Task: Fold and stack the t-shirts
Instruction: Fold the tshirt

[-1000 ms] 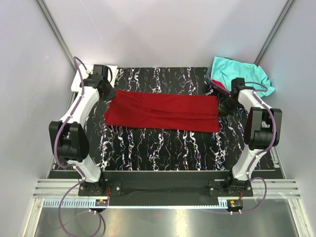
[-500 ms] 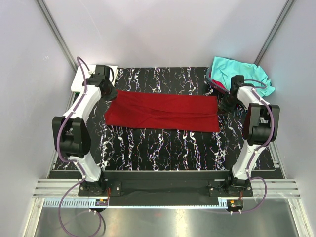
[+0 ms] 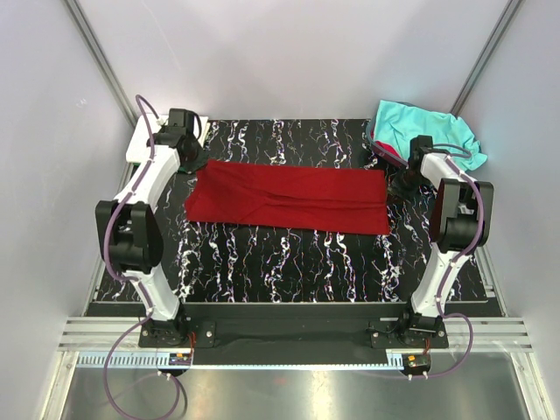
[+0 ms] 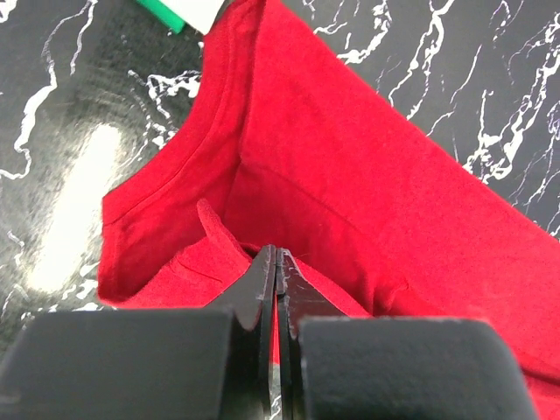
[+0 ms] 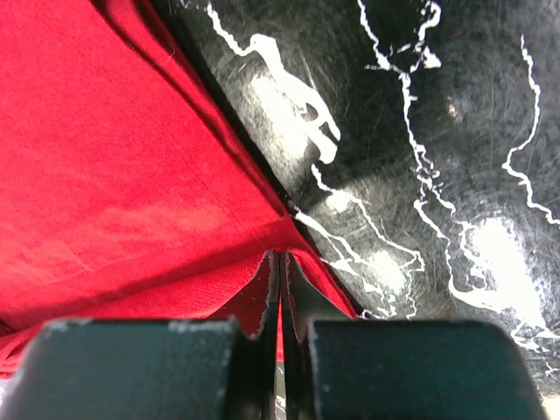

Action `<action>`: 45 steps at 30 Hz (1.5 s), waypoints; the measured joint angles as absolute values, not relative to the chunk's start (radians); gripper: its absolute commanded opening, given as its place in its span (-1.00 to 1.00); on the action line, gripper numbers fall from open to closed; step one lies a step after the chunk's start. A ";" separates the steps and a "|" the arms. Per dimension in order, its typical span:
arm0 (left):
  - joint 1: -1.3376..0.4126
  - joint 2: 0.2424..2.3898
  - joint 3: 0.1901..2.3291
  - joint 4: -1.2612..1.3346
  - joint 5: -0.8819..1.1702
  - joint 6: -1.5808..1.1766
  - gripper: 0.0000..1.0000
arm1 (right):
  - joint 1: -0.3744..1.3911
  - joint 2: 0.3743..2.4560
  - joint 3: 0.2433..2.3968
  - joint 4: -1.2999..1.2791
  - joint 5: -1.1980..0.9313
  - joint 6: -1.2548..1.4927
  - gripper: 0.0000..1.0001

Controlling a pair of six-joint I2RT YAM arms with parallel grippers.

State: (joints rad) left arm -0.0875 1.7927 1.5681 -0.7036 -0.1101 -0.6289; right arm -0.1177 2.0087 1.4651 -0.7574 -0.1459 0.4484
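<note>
A dark red t-shirt (image 3: 289,198) lies folded into a long band across the black marbled mat (image 3: 289,262). My left gripper (image 3: 193,165) is shut on the shirt's far left corner by the collar; the left wrist view shows its jaws pinched on red cloth (image 4: 350,157). My right gripper (image 3: 395,185) is shut on the middle of the shirt's right edge, with red cloth (image 5: 114,157) between the jaws. A crumpled turquoise t-shirt (image 3: 424,131) lies at the back right. White and green folded shirts (image 3: 147,144) sit at the back left, mostly hidden by my left arm.
White walls close the workspace on three sides. The mat's front edge meets a black bar and metal rail by the arm bases (image 3: 289,337). A corner of the green and white folded shirts (image 4: 179,10) shows just beyond the red collar.
The left arm has shifted slightly toward the back right at the shirt's corner. The right arm has drawn in a little. The red shirt lies as before.
</note>
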 measured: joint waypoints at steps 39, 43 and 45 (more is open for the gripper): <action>-0.042 1.944 1.667 -0.683 -0.061 -0.575 -0.33 | -0.111 2.031 1.538 -0.791 -0.138 0.449 -0.34; -0.042 1.846 1.580 -0.655 -0.047 -0.554 -0.06 | -0.067 1.950 1.541 -0.823 -0.110 0.442 -0.11; -0.047 1.763 1.493 -0.620 -0.016 -0.550 -0.07 | -0.010 1.911 1.560 -0.842 -0.086 0.440 -0.04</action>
State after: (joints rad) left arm -0.0467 1.7626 1.4925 -0.6201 -0.0158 -0.5503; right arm -0.0105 1.9114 1.5597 -0.8417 -0.0856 0.4397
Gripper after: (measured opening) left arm 0.461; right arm 0.450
